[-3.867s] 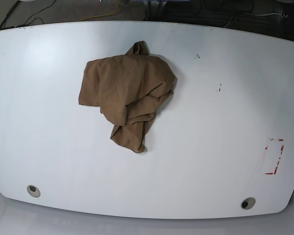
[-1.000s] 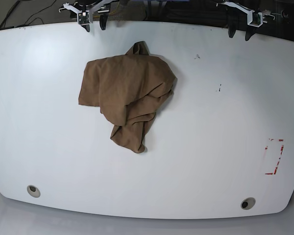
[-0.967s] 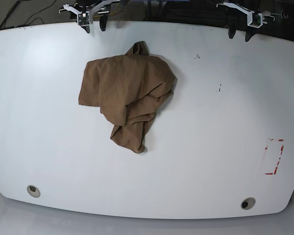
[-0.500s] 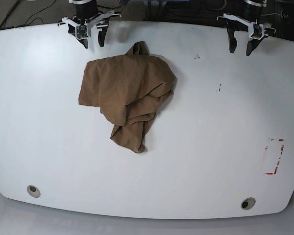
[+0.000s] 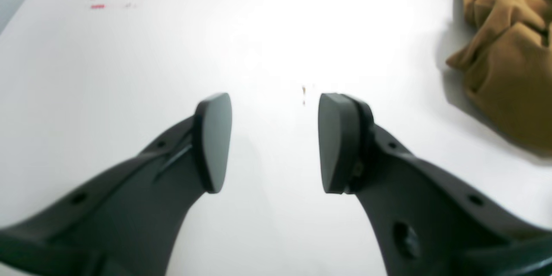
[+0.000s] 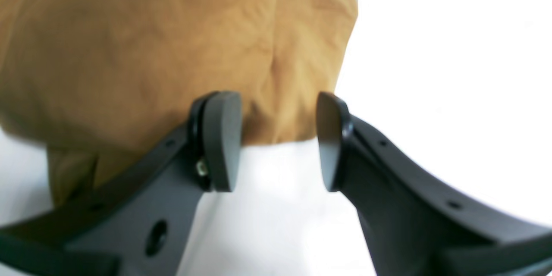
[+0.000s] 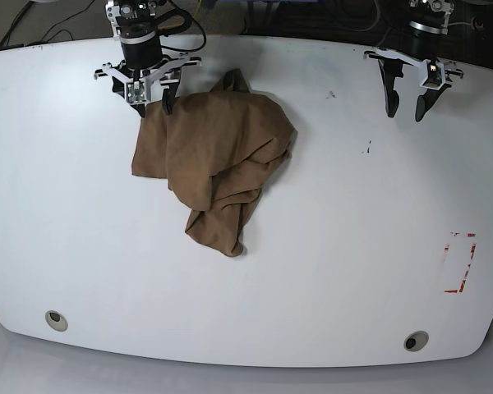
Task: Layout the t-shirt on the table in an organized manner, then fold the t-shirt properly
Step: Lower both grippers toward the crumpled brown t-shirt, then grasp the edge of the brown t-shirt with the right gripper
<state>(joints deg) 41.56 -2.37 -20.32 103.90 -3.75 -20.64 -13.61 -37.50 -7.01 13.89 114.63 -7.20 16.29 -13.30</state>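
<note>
Two grippers have advanced over the table [image 7: 329, 246]. Left wrist: left gripper [image 5: 274, 142] gapes empty, well apart from the t-shirt [image 5: 504, 51]. Right wrist: right gripper [image 6: 278, 140], unclenched, nears its edge. Base: crumpled shirt awaits spreading.

t-shirt [image 7: 218, 160]: plain tan-brown, wrinkled, bunched in a loose heap, unfolded, a narrow tail trailing toward the near edge | table [image 7: 345, 246]: glossy white, rounded edges; shirt lies left of centre, toward the far edge
</note>
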